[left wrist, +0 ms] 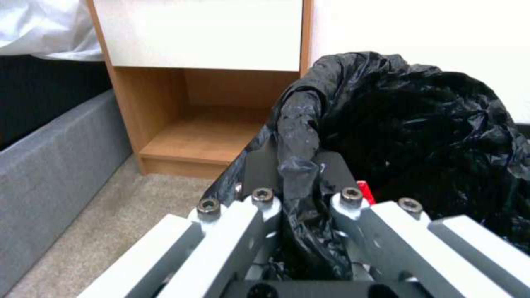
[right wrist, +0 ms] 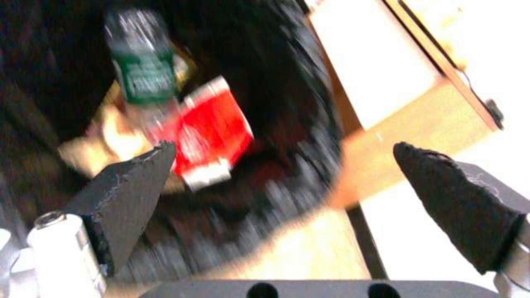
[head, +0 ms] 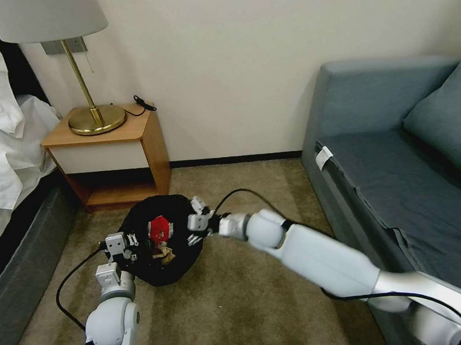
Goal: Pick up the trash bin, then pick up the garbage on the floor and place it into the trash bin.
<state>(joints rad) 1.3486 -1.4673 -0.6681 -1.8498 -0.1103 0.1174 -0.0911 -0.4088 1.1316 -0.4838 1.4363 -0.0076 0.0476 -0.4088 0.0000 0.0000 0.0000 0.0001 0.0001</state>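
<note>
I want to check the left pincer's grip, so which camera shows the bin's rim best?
The left wrist view: the trash bin rim with its black bag runs between the left pincer fingers, close up. The head view shows the whole bin from above. The right wrist view shows its inside, blurred.

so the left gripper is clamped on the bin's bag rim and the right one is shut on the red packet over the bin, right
Not quite. The right gripper has its jaws wide open and holds nothing, as the right wrist view shows; the red packet already lies inside the bin. The left gripper is indeed clamped on the bag rim.
</note>
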